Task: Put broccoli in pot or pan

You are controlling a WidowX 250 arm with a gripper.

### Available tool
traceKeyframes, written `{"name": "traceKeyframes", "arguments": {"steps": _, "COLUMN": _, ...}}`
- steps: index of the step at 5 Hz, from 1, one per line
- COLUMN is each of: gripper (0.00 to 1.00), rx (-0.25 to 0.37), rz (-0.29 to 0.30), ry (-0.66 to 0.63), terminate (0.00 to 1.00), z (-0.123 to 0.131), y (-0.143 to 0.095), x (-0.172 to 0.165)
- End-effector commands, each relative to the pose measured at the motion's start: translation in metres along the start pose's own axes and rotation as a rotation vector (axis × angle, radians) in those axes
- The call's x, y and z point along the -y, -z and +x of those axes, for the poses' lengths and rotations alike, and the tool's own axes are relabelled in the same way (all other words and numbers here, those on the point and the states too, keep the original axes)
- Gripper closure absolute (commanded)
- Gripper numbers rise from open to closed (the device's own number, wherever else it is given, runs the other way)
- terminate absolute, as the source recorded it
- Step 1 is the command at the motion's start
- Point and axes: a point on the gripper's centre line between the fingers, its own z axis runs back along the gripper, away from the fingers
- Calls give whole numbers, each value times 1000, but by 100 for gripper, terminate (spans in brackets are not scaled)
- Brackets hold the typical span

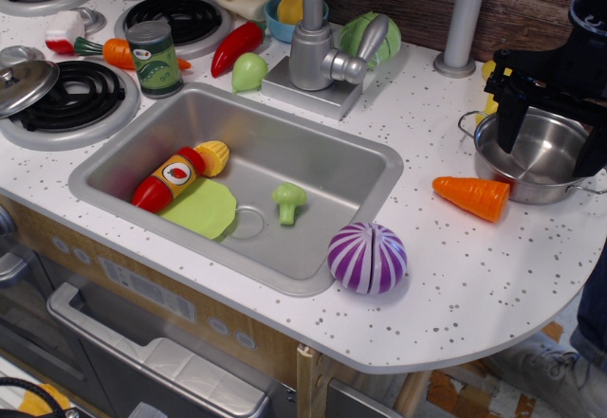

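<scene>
Observation.image: black end effector (555, 124), seemingly released, hovers over shiny steel pot (531, 157); next reach small light-green broccoli floret (288, 201) in sink (332, 167).

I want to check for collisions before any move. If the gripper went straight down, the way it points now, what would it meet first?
Most likely the pot: the gripper hangs over its open mouth, fingers pointing down. Depth is uncertain from this single view. The broccoli lies far off in the sink.

White speckled countertop (474, 285) was occupied by shiny steel pot (531, 157), orange carrot (472, 196), purple striped onion (367, 258).
</scene>
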Motion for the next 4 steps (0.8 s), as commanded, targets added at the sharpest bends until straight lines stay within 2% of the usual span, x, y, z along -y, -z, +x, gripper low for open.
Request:
{"name": "traceKeyframes", "arguments": {"steps": 1, "gripper": 0, "rx": 0, "rz": 0, "ry": 0, "terminate": 0, "z": 0, "y": 0, "x": 0}}
{"name": "traceKeyframes", "arguments": {"steps": 2, "gripper": 0, "rx": -43, "rz": 73, "ry": 39, "terminate": 0, "z": 8, "y": -21, "x": -49}}
{"name": "traceKeyframes", "arguments": {"steps": 3, "gripper": 0, "rx": -47, "rz": 182, "ry": 56, "terminate": 0, "z": 16, "y": -20, "x": -94}}
{"name": "traceKeyframes", "arguments": {"steps": 4, "gripper": 0, "rx": -39, "rz": 182, "ry": 96, "terminate": 0, "z": 17, "y": 17, "x": -142}}
